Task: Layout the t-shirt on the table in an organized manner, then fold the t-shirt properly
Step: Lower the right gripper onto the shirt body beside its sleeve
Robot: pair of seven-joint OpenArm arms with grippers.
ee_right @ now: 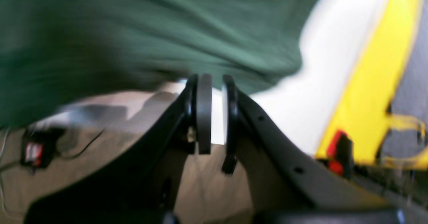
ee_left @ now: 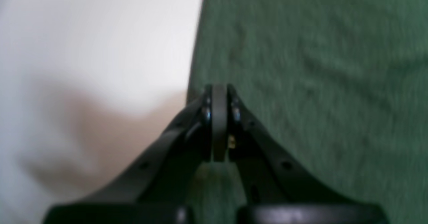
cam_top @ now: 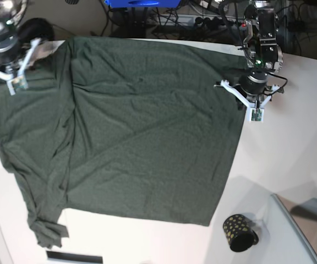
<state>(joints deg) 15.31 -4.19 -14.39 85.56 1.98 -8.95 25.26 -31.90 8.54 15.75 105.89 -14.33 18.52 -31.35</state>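
White and broad, the table (cam_top: 290, 148) carries the dark green t-shirt (cam_top: 136, 132), spread nearly flat across most of its surface, with one sleeve bunched at the near left corner in the base view and creases running diagonally through the body.

At the shirt's far right edge in that view, the left gripper (ee_left: 219, 93) sits over the boundary where green cloth meets the bare tabletop, its jaws pressed fully together; the blurred wrist picture seems to show the tips against the fabric edge, though whether any cloth is pinched between them cannot be made out.

At the far left corner the right gripper (ee_right: 212, 83) stands at the shirt's hem, jaws parted by a narrow slit through which white shows. The green fabric lies just beyond its tips, and nothing is caught between them in the right wrist view.

Near the table's front edge, apart from the shirt's lower right corner, lies a small black cup (cam_top: 239, 232) with gold dots.
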